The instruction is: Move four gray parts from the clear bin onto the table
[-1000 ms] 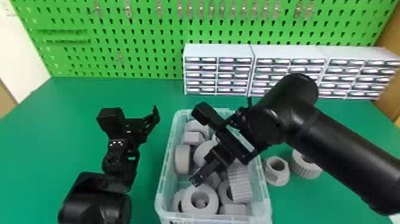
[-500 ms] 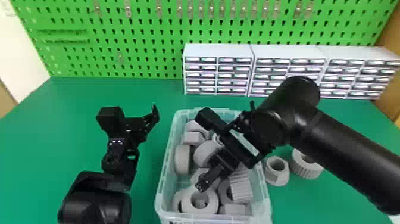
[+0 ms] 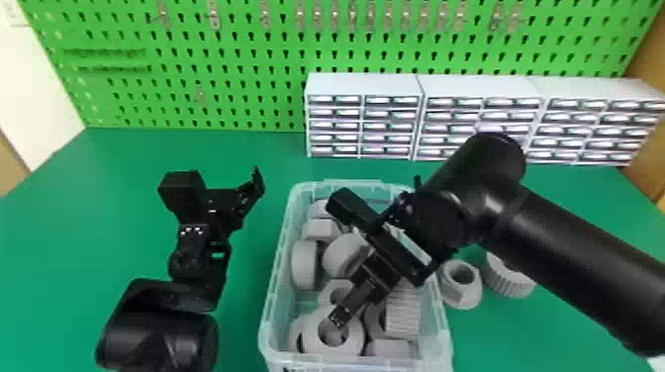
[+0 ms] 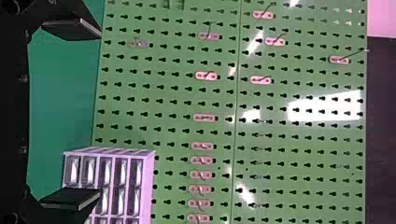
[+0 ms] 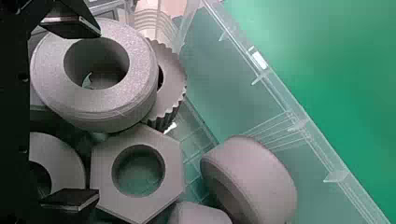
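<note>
Thick gray ring [image 3: 354,341] at clear bin [image 3: 275,277]'s near-L corner, gray hex nut [image 5: 105,172] also inside. R gripper [image 5: 99,113] wide open, empty, over parts; pick one, straddle its wall, then close. L gripper [image 4: 99,113] open, empty, off bin's L edge.

So the tabletop [image 3: 54,247] is plain green, and the clear bin [image 3: 273,297] sits on it. Just off its right side there's a nut-shaped gray part [image 3: 465,294] plus a ridged gray part [image 3: 513,284]. White drawer units [image 3: 366,88] line the back.
</note>
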